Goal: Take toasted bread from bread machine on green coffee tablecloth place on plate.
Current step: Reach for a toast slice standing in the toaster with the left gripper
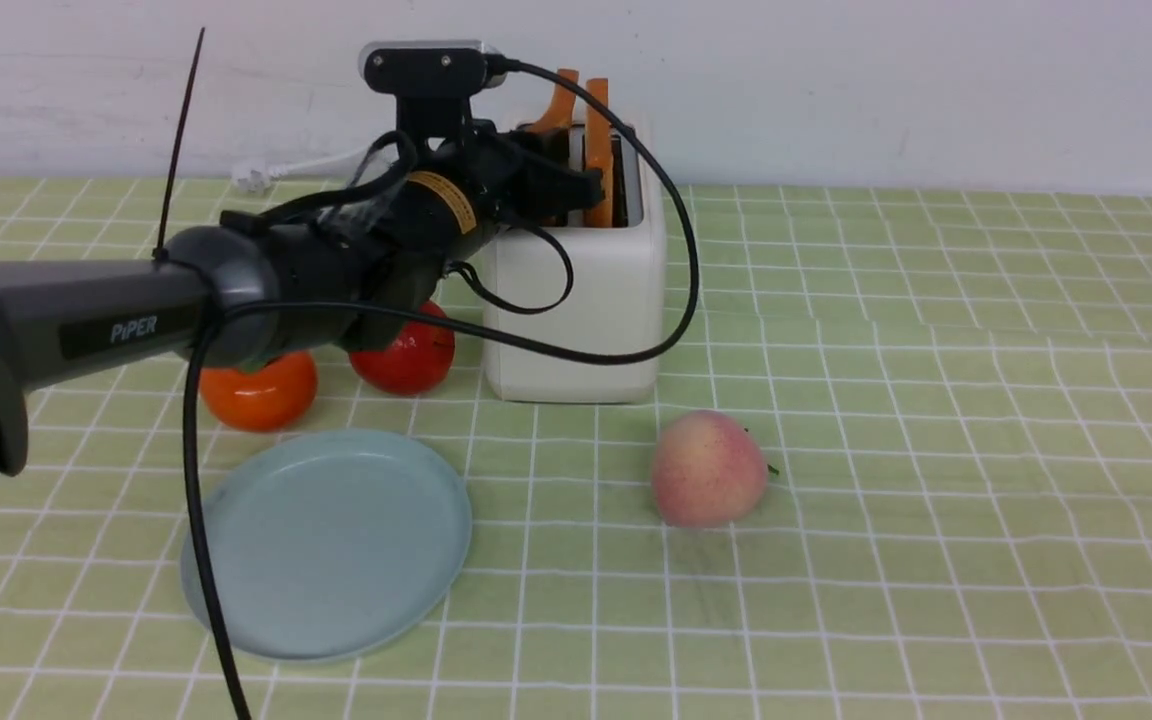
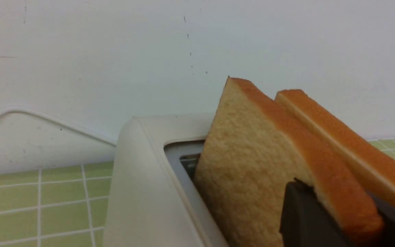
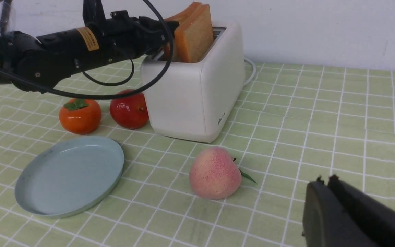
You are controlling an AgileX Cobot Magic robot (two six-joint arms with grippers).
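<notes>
The cream-white bread machine (image 1: 576, 300) stands on the green coffee tablecloth (image 1: 936, 400) at the back. Two toasted bread slices stick up from its slots. My left gripper (image 1: 581, 190) reaches over the top and is shut on the corner of the nearer slice (image 2: 252, 164), which is tilted. One dark finger (image 2: 303, 219) presses its tan face and the other sits between it and the second slice (image 2: 341, 144). The pale blue-grey plate (image 1: 326, 540) lies empty in front of the bread machine, to its left. My right gripper (image 3: 324, 180) is shut and empty, hovering over the cloth, out of the front view.
A peach (image 1: 708, 468) lies in front of the bread machine. A persimmon (image 1: 258, 392) and a red apple (image 1: 404, 355) sit under my left arm, between plate and bread machine. A white cord (image 1: 306, 165) runs along the back wall.
</notes>
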